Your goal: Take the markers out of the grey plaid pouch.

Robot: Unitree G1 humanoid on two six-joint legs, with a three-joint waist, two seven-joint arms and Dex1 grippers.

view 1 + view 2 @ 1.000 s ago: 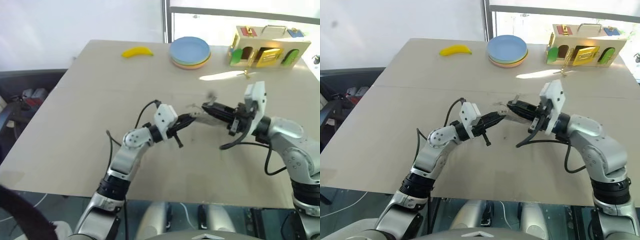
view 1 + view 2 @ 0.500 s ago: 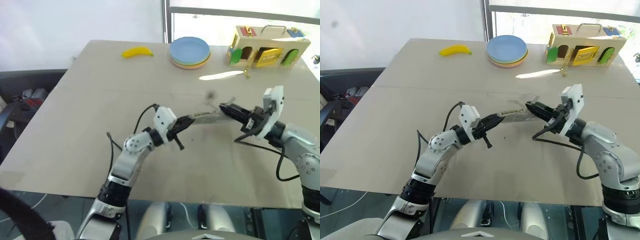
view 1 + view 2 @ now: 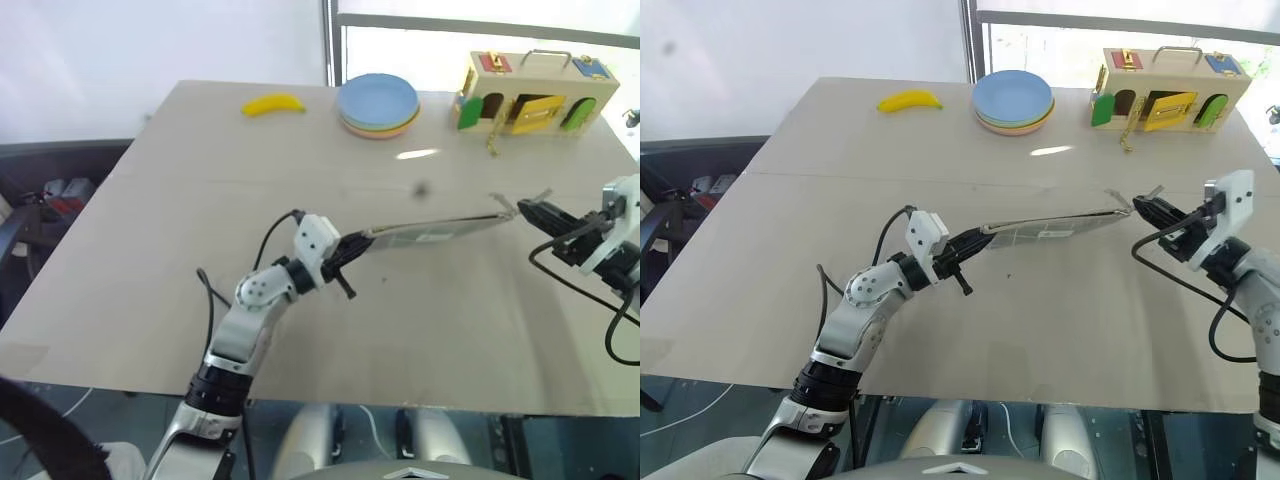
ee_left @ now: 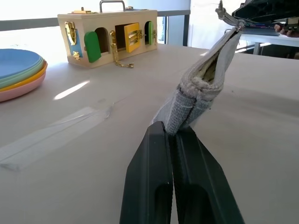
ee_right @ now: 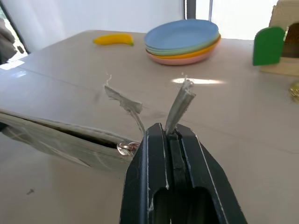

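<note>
My left gripper [image 3: 973, 240] is clamped on one end of the grey plaid pouch [image 3: 1050, 227]. My right gripper [image 3: 1137, 204] is closed on the zipper pull cord [image 5: 182, 101] at the far end. I see the pouch stretched between them above the table [image 3: 840, 150].

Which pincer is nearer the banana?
Left. The left pincer sits mid-table, clamping the pouch; the right pincer is out at the far right edge, well away from the banana.
</note>
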